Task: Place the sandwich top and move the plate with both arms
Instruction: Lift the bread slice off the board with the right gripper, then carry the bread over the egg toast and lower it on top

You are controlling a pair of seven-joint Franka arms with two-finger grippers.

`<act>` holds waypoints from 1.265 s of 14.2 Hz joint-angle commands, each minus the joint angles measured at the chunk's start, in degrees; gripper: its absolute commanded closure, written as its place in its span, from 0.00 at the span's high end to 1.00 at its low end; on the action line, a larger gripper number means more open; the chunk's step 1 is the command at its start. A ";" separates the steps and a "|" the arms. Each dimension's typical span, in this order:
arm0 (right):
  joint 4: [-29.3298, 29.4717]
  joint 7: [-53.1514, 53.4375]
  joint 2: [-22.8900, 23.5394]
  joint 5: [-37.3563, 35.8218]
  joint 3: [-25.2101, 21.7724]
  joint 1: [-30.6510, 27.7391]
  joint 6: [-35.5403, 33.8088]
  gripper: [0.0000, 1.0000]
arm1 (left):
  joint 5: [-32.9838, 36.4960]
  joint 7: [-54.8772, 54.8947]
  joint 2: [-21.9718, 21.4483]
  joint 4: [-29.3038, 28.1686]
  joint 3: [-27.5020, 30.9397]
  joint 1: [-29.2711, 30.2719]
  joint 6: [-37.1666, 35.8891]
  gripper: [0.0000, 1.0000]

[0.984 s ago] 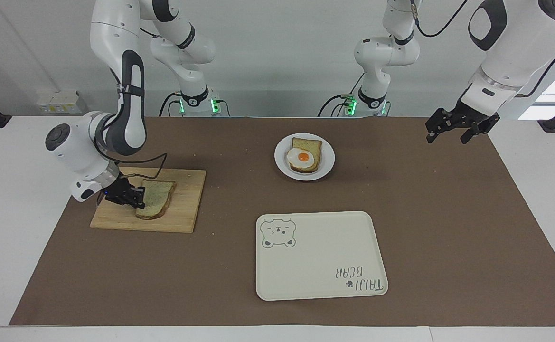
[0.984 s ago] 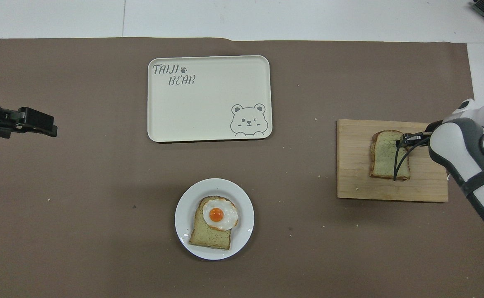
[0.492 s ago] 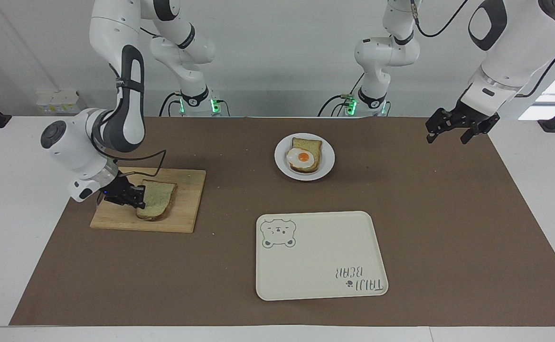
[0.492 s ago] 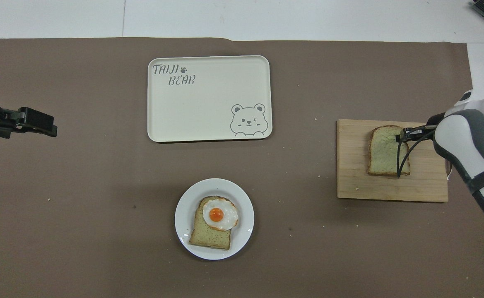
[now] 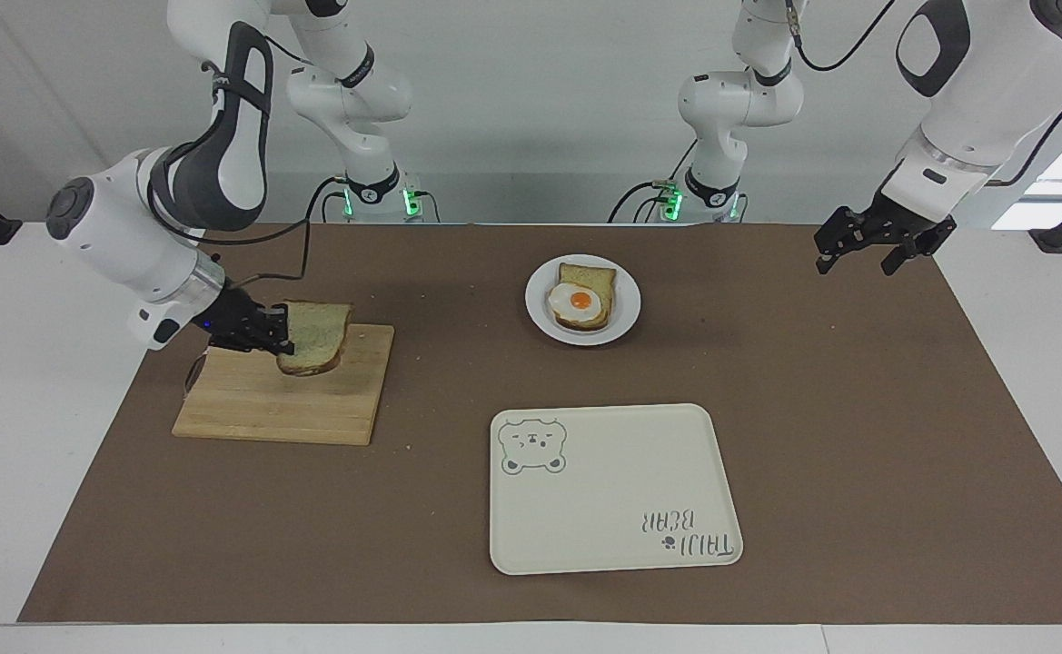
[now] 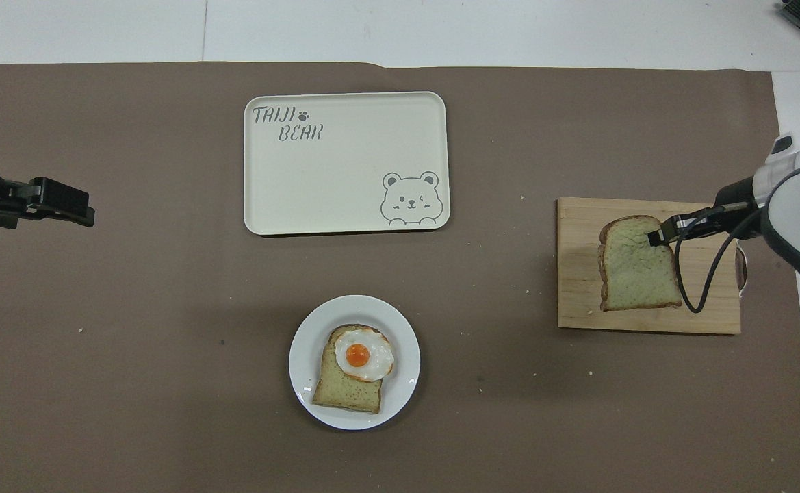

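The right pincer [image 5: 278,338] is gripping the sandwich top [image 5: 317,337] by one edge, lifted over the cutting board [image 5: 285,400] at the right arm's end of the worktop [image 5: 858,436]. The left pincer [image 5: 858,254] is waiting, fully spread and empty.

From overhead, the plate [image 6: 304,383] with egg-topped bread [image 6: 353,370] is sitting untouched near the robots' edge; topping and moving both remain.

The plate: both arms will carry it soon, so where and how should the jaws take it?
Take the plate by its raised rim, on the bare arcs toward each arm's end of the table, one arm per side. The egg-topped slice fills the middle, so only the thin rim is free; come in low and level.
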 commanded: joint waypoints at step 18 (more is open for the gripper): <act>-4.56 37.95 2.56 8.00 10.31 25.81 13.56 0.00 | -0.66 0.72 -0.41 -0.48 0.32 0.00 -0.19 1.00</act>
